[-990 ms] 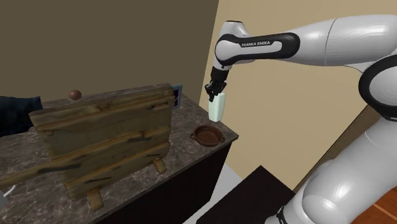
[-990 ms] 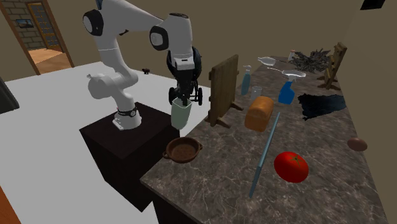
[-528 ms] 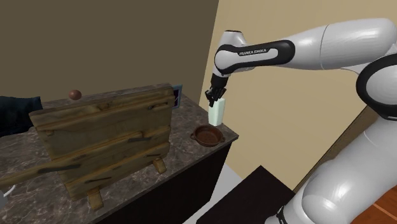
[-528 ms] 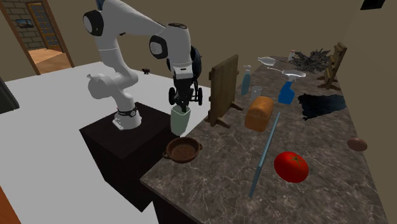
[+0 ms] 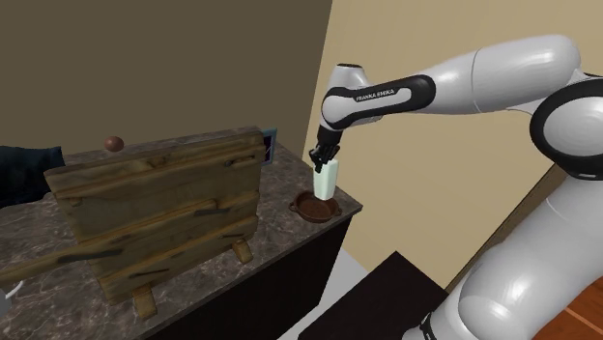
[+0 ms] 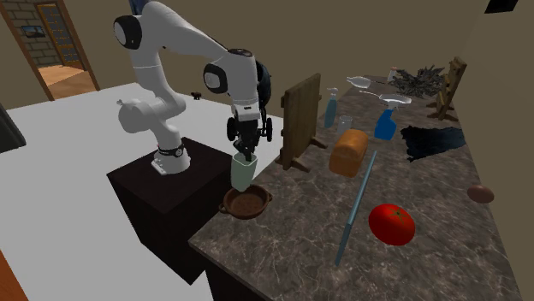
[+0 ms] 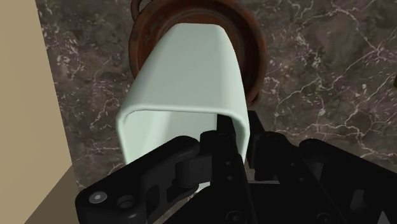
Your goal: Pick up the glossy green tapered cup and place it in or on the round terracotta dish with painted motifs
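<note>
A pale green tapered cup (image 5: 326, 182) (image 6: 242, 172) (image 7: 188, 75) hangs upright from my gripper (image 5: 320, 162) (image 6: 246, 154) (image 7: 229, 137), which is shut on its rim, one finger inside the cup and one outside. Directly below it lies the round brown terracotta dish (image 5: 310, 207) (image 6: 248, 204) (image 7: 253, 57) near the counter's corner. The cup's base is right over the dish's middle; I cannot tell whether it touches.
A large wooden board on a stand (image 5: 155, 208) (image 6: 303, 120) stands beside the dish. On the marble counter (image 6: 291, 231) are a bread loaf (image 6: 349, 152), a tomato (image 6: 392, 224), a thin blue-framed panel (image 6: 355, 205) and spray bottles (image 6: 385, 120). The counter edge falls off just past the dish.
My gripper has lowered with the cup and shifted toward the dish, so the cup now hangs just over the dish's middle rather than high beside it.
</note>
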`<state>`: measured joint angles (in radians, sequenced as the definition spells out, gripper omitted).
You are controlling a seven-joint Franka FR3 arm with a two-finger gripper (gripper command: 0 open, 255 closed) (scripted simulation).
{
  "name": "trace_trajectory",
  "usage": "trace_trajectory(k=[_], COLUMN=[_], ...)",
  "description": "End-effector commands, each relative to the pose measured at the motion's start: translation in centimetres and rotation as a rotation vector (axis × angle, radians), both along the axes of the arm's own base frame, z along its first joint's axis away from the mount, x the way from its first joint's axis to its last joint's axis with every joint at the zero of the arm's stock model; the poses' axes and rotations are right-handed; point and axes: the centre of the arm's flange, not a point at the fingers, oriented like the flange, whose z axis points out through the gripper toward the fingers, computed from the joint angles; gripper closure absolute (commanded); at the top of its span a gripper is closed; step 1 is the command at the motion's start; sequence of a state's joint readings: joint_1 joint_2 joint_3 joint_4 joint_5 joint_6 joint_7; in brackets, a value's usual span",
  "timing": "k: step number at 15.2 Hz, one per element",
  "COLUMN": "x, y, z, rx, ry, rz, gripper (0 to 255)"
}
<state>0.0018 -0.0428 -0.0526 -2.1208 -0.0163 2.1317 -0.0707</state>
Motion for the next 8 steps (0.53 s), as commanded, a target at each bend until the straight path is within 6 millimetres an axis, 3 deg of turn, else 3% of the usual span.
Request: trace_trajectory(k=[1,8], x=[-0.1,-0.1], y=[-0.1,-0.1], z=[-1.0,-4.7], rx=[0.000,0.000], ry=[-0.001,-0.001], rz=[0.000,0.000], gripper=[255,255])
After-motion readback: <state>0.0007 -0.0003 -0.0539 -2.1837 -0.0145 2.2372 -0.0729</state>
